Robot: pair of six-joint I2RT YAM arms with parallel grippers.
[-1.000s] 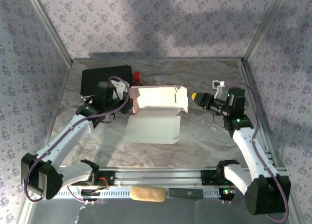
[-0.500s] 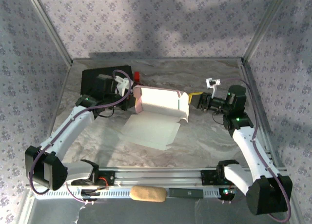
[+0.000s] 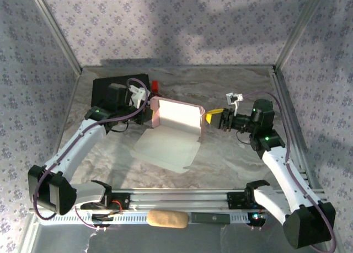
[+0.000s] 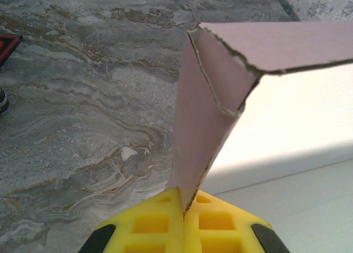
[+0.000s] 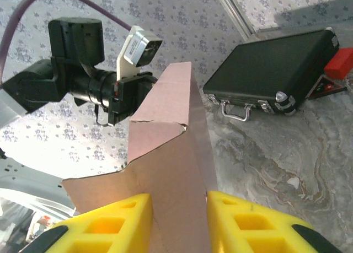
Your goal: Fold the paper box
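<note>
Pale pink and half raised, the paper box (image 3: 175, 116) sits mid-desk (image 3: 237, 154) between two robot arms, its back wall upright and a wide flap lying flat toward the near edge. The left fingers (image 4: 183, 214) are pinched together on the wall's left end. The right fingers (image 3: 209, 117) are open around the opposite end, apparently to steady the wall while the sides are folded. A black case (image 3: 118, 89) lies beyond the left arm.
</note>
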